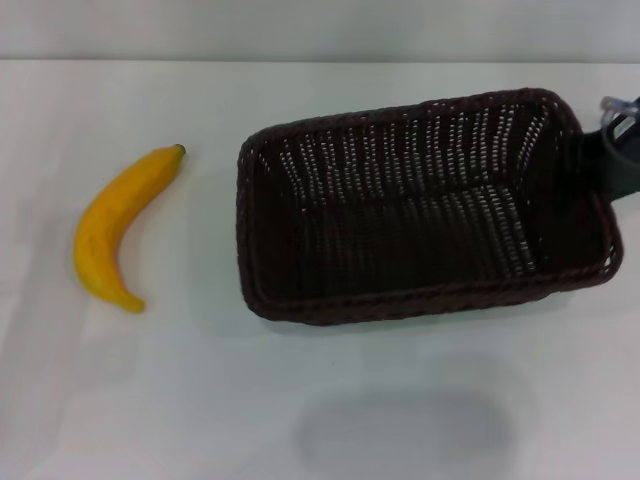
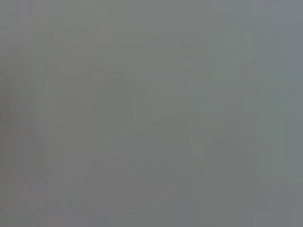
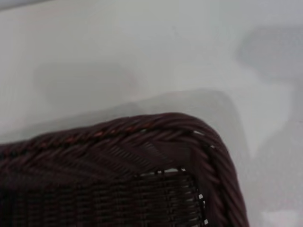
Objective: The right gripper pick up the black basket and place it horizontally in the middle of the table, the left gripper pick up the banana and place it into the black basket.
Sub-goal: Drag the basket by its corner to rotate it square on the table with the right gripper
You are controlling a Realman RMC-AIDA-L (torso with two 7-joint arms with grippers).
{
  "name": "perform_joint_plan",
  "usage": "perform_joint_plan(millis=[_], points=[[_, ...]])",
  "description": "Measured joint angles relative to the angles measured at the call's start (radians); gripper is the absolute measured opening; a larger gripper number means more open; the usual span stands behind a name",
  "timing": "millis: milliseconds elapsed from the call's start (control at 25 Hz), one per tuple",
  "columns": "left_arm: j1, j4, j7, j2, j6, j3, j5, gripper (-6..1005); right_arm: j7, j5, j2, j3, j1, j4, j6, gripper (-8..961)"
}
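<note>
- The table (image 1: pixel 300 400) was plain white and smooth, and a soft grey shadow lay on its near part below the basket.
- The banana (image 1: pixel 115 228) lay flat on the table's left side, yellow-orange and curved, its small dark stem tip pointing toward the far edge. It sat well apart from the basket, with nothing touching it.
- The black basket (image 1: pixel 420 215) occupied the middle and right of the table, lengthwise across the head view, slightly skewed so that its right end sat farther away. It was very dark brown-black wicker with a braided rim (image 3: pixel 156 130) and sloping openwork sides, and nothing lay inside it.
- The right gripper (image 1: pixel 622 150) was at the basket's far right corner, right beside the rim, only partly in view at the picture's edge. Whether its fingers were apart or together could not be told.
- The right wrist view looked closely down on one corner of the basket's rim.
- The left gripper appeared in no view; the left wrist view showed only plain grey.
</note>
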Motion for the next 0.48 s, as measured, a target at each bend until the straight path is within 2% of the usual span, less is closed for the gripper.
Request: perform_joint_plan(millis=[480], points=[[-0.033, 0.003, 0.001, 0.020, 0.050, 0.000, 0.000, 873, 0.051, -0.024, -0.003, -0.172, 0.009, -0.007, 0.001, 128]])
